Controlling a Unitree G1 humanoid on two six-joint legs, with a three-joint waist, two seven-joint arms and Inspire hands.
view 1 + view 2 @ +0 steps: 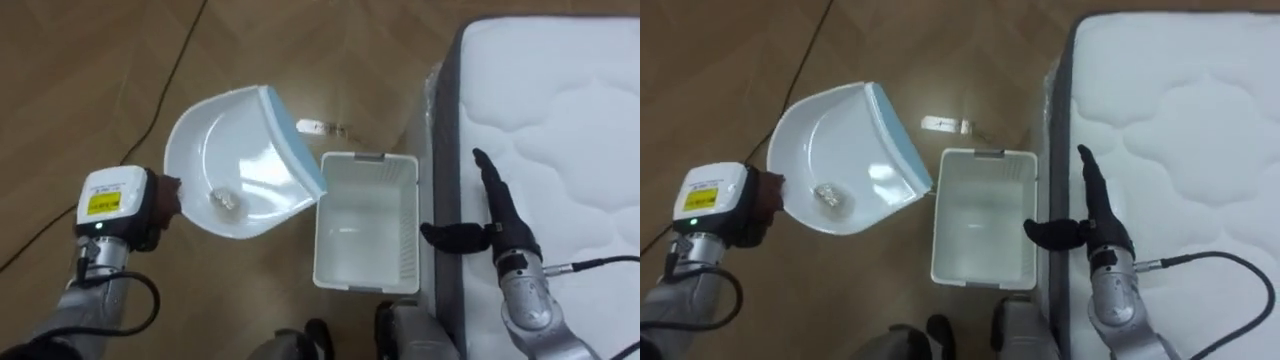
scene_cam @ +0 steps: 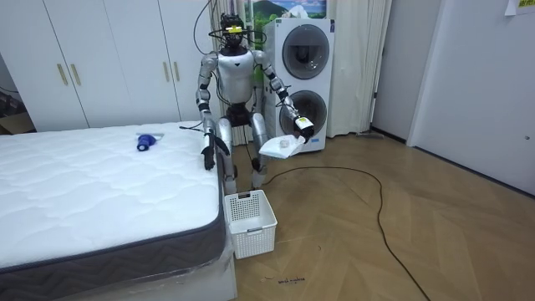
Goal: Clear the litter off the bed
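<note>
At lower left you see the left hand [image 1: 150, 210] gripping a white dustpan [image 1: 235, 150] with a crumpled scrap [image 1: 226, 200] in it. The pan is tilted beside the white basket [image 1: 400, 250] at centre. To the right, the right hand [image 1: 500, 215] is open at the bed [image 1: 570, 120] edge. Emptying seems left to do, and a blue item [image 2: 146, 142] remains on the bed.
</note>
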